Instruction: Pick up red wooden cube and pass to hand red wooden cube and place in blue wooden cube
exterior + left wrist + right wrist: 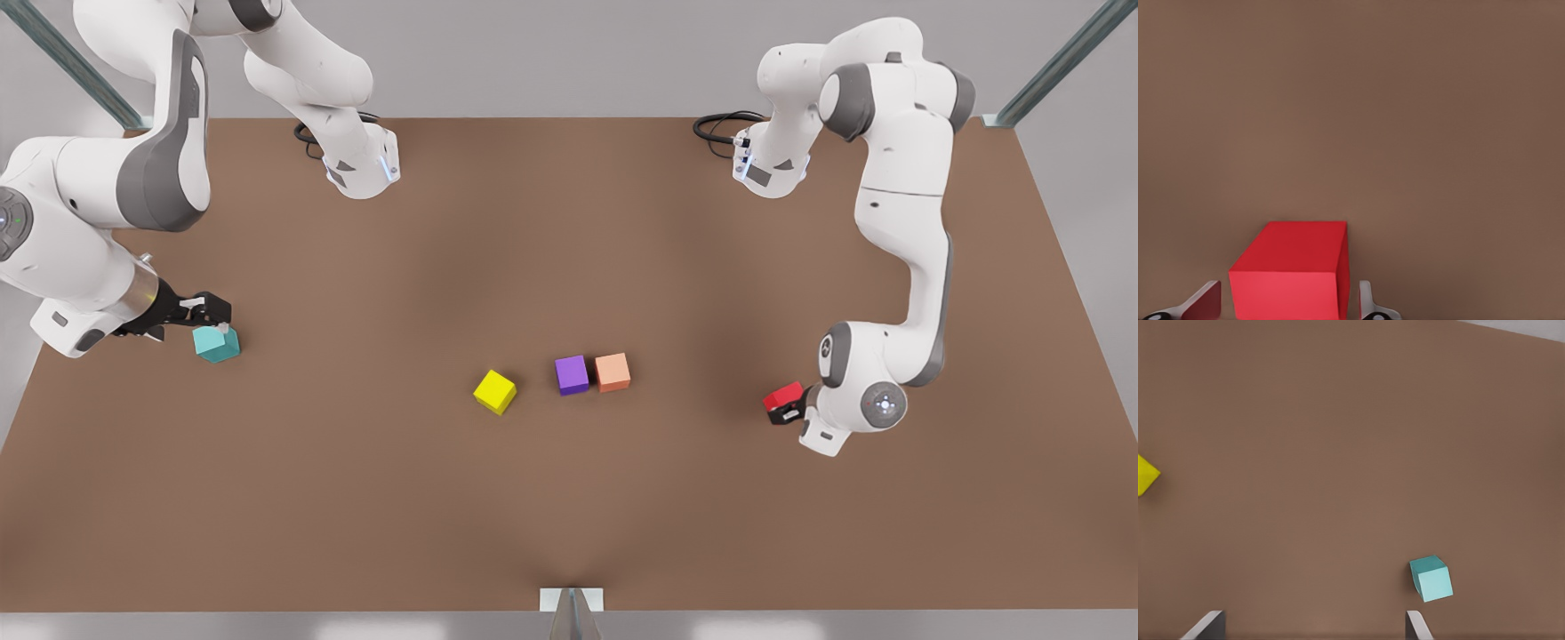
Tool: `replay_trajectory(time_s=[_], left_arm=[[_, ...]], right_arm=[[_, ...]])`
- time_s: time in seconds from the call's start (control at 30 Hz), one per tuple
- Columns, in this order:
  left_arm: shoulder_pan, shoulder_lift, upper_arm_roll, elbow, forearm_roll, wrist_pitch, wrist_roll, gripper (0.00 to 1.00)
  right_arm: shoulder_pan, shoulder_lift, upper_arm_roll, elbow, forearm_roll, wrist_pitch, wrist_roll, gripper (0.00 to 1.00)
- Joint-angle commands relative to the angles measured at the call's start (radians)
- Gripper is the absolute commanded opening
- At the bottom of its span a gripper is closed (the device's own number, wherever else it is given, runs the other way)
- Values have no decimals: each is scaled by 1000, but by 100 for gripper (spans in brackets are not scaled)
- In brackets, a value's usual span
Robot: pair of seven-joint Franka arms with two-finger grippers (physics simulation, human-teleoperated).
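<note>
Three cubes sit mid-counter (569, 516): the yellow cube (494, 391) toward the front view's left, then the purple cube (572, 374) close beside the salmon cube (613, 372). The blue wooden cube (217, 344) lies far left beside the right gripper (206, 313). The red wooden cube (783, 397) sits far right between the left gripper's (788, 411) fingers.

- red wooden cube (784, 395) – bright red, plain faces, no pattern; the face toward the left wrist camera (1286, 290) reads lighter red than the one above it
- blue wooden cube (217, 344) – teal/turquoise, plain; paler on its lit face (1431, 579)
- yellow cube (494, 391) – solid bright yellow
- purple cube (572, 374) – solid violet
- salmon-orange cube (613, 372) – pale salmon, plain
- surface (569, 498) – flat uniform brown, unpatterned
- arms – glossy white shells with grey joint bands
- left gripper (788, 411) – black
- right gripper (206, 313) – black, light grey fingertips (1418, 625)
- cables (718, 126) – black
- backdrop – light grey
</note>
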Motion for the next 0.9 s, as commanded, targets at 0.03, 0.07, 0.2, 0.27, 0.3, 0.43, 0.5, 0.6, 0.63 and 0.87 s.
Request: replay_trajectory(time_s=[0.03, 0.07, 0.2, 0.27, 0.3, 0.43, 0.5, 0.6, 0.63, 0.87], left_arm=[[0, 29, -2, 2, 2, 68, -77, 100], [0, 40, 0, 2, 2, 73, -77, 100], [0, 35, 0, -15, 4, 70, -74, 100], [-2, 30, 0, -22, 4, 65, -72, 100], [-12, 20, 0, -56, 5, 67, -71, 100], [-15, 21, 0, -58, 8, 75, -72, 91], [-8, 21, -2, -50, 7, 73, -75, 68], [-25, 40, -29, 37, 2, 43, -156, 62], [-25, 40, -83, 79, 4, 33, -224, 59], [-143, 207, -594, 519, -401, -31, -428, 57]], right_arm=[[1, 0, 2, 2, -1, 2, -5, 100], [1, 0, 2, 2, -1, 2, -5, 100], [1, 1, 3, 0, -1, 4, -5, 100], [1, 1, 5, 0, -1, 4, -5, 100], [1, 1, 5, 2, -1, 4, -5, 100], [1, 3, 5, 0, -1, 4, -5, 100], [1, 3, 5, 0, -1, 4, -5, 100], [1, 3, 5, 0, 0, 2, -5, 100], [1, 3, 5, 0, 0, 2, -5, 100], [-13, 463, 8, 178, 641, -64, -853, 100]])
